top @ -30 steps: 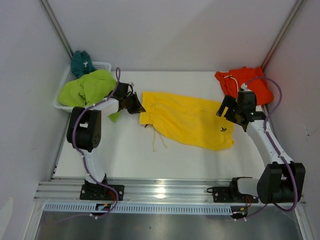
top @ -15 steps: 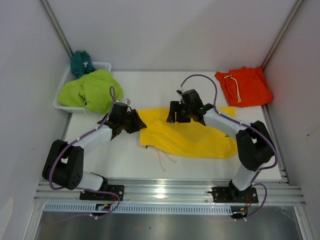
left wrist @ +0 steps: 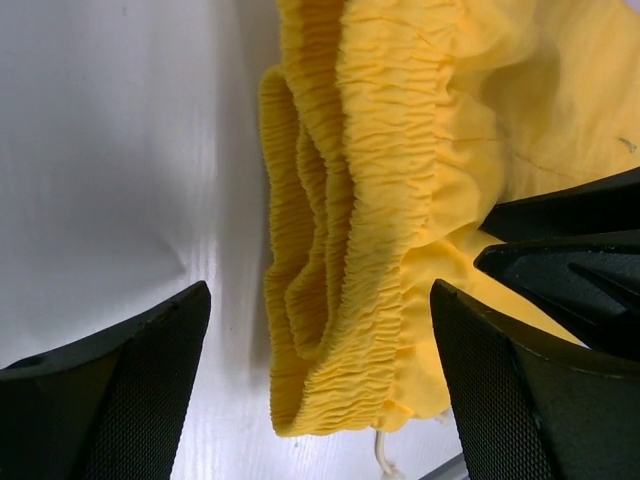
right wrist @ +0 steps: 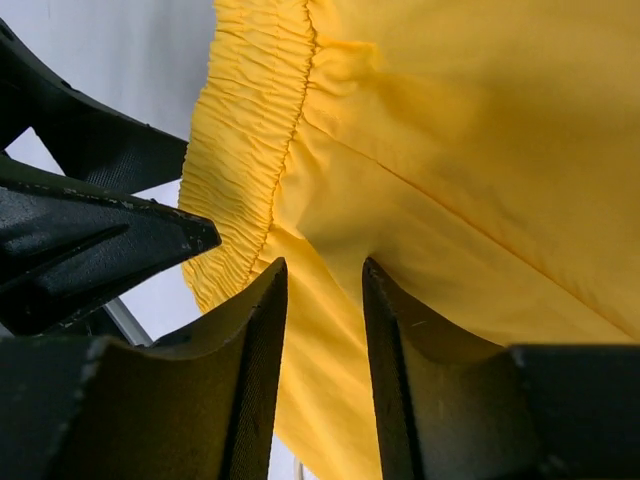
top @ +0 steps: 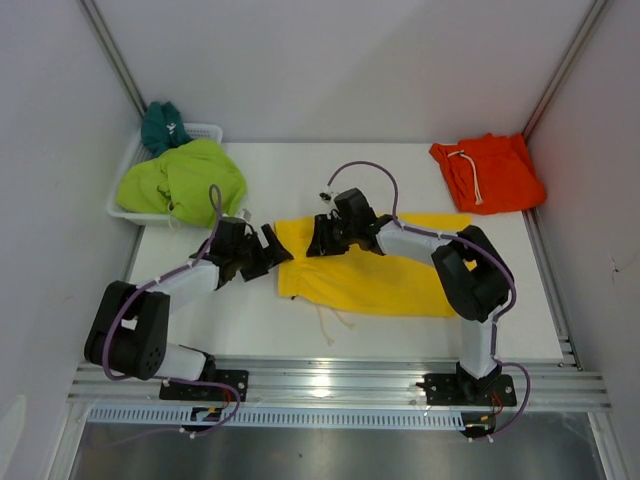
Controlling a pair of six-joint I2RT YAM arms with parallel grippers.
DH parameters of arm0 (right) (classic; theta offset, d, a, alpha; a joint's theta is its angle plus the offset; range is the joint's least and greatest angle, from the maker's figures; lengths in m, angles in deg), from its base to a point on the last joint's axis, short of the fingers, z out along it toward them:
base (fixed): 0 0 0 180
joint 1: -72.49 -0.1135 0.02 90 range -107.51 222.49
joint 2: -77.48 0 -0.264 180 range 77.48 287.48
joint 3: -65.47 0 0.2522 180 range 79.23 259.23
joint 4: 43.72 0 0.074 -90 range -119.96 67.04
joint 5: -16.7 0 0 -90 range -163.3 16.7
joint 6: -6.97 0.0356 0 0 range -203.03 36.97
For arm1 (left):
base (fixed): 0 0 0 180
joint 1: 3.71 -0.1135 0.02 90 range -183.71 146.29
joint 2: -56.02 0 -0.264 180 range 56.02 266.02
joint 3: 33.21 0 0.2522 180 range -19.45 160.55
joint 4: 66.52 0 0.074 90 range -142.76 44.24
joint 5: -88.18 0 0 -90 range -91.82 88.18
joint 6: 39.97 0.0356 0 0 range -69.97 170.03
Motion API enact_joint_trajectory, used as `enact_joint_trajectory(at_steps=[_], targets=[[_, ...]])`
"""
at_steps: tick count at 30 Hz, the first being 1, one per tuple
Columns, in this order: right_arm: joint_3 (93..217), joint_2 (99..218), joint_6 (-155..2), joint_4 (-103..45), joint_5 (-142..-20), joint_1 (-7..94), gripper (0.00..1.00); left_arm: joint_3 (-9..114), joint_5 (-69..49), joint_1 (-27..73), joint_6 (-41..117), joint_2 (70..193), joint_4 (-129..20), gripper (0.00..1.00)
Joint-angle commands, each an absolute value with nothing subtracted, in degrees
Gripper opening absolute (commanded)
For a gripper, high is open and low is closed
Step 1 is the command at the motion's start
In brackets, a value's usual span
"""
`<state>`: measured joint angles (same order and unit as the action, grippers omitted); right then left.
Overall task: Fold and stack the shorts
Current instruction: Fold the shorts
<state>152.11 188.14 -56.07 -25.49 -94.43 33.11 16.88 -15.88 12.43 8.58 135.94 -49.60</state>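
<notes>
Since a second ago: right gripper (top: 316,242) gone from beside the orange shorts (top: 488,172) to the left end of the yellow shorts (top: 385,275). Left gripper (top: 266,252) now let go of that cloth and spread apart. Yellow pair drawn nearer and lying straighter across the table (top: 250,320).

Left gripper: stands wide open, fingers (left wrist: 110,390) on either side of the bunched elastic waistband. Touches no cloth on the left; on the right, pad close against the yellow fabric. Holds nothing.

Right gripper: sits half closed over the yellow cloth just inside the waistband, fingers (right wrist: 235,390) with only a narrow gap between them. Presses down where a crease runs up toward that gap. Cannot tell whether any cloth is actually pinched. Meets the left gripper almost tip to tip over the waistband.

Orange pair: lies flat at the far right corner, white drawstring showing, well apart from both arms. Lime-green shorts (top: 182,180) and teal shorts (top: 160,125): heaped in the white basket (top: 212,130) at the far left.
</notes>
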Motion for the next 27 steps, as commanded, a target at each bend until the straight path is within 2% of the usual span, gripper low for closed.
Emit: enact_joint_trajectory(at_steps=[1,12,23,27], targets=[[155.08,189.89,-55.26,-29.25,-96.59,32.41,0.38,14.3,-18.07,10.62,7.15,134.95,-56.78,0.92],[156.66,198.42,-53.41,-28.91,-95.02,33.73,0.21,11.05,-22.12,10.44,4.42,144.96,-73.05,0.96],[154.82,202.2,-52.27,-32.33,-96.06,34.7,0.17,6.92,-17.3,12.37,-0.15,149.81,-79.12,0.97],[154.37,201.68,-52.18,-33.12,-96.59,35.05,0.15,2.61,-17.81,12.55,-3.93,151.11,-89.55,0.97]])
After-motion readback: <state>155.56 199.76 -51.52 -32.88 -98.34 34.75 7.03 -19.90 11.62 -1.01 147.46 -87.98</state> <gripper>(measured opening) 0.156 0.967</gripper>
